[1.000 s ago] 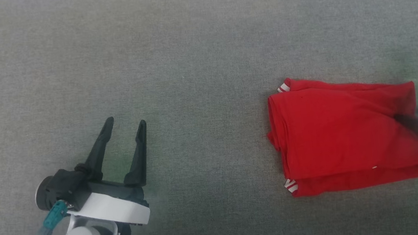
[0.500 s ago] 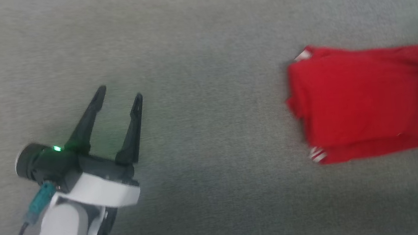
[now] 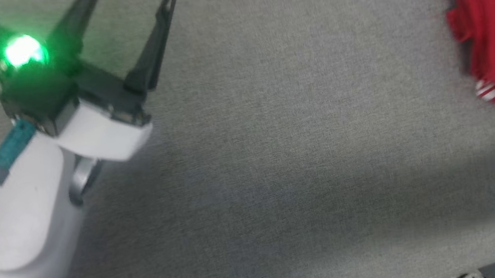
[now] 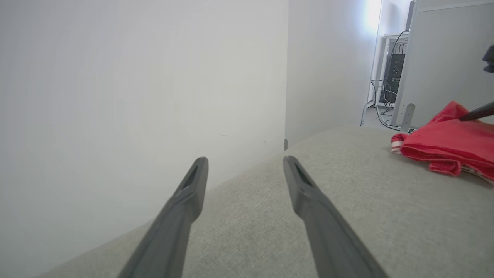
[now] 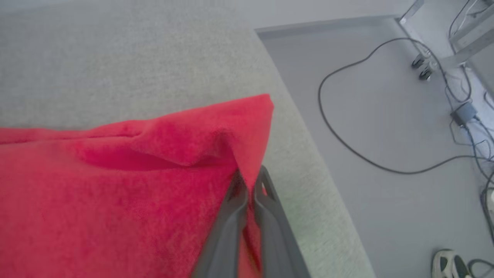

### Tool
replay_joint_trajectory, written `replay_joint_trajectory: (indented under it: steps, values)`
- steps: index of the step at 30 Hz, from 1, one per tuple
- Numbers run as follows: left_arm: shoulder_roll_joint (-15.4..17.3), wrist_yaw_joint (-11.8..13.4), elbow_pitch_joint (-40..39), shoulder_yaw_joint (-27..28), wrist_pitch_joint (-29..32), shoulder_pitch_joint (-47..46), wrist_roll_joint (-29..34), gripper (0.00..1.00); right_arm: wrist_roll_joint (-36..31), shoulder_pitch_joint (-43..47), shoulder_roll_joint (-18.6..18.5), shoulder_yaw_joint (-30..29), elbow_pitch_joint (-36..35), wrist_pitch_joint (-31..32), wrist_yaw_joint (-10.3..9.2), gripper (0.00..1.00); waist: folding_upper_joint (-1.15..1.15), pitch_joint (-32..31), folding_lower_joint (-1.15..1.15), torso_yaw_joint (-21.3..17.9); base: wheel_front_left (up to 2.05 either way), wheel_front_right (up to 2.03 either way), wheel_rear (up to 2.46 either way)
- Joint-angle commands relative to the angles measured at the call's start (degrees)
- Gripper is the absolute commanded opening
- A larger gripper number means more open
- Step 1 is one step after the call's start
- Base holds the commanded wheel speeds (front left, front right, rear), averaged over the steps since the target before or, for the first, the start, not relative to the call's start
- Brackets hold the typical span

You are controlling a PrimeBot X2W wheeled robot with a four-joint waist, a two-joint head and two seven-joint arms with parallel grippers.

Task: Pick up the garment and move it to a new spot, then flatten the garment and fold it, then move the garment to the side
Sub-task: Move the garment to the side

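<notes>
Garment (image 5: pixel 115 185) folded, red, lying near right edge of grey bench (image 3: pixel 276 154). Right jaws pinched shut on its raised corner, likely to drag it aside. Left jaws wide open, empty, well apart, out of way.

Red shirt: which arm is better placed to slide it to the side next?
Right. The right gripper is shut on a corner of the shirt; the left gripper hangs open, well apart from it.

Grey fabric surface (image 3: pixel 276 154), white wall (image 4: pixel 115 77), black cable (image 5: pixel 320 94) on floor (image 5: pixel 386 216)
</notes>
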Motion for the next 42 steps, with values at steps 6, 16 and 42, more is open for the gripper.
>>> replay_joint_trajectory:
  steps: [6,16,42]
  values:
    - [1.8,-0.1,1.1,-3.3,-0.2,-8.7,-0.6,1.00,-8.5,-10.9,-1.2,0.5,10.1,-8.7,-0.09,0.00,0.00,5.9,0.00,-2.1,0.00,0.00,0.00]
    - [3.4,-0.1,1.1,-4.5,-0.2,-11.5,-1.4,1.00,-15.8,-19.6,0.4,0.4,23.0,-17.2,-0.08,0.00,0.00,7.2,0.00,-1.8,0.00,0.00,0.00]
    - [-5.0,-0.1,6.0,6.3,-0.2,12.6,-0.9,1.00,-14.8,-13.7,8.2,22.4,22.2,-27.2,-0.08,1.00,0.00,-11.4,0.00,5.1,0.00,0.00,0.00]
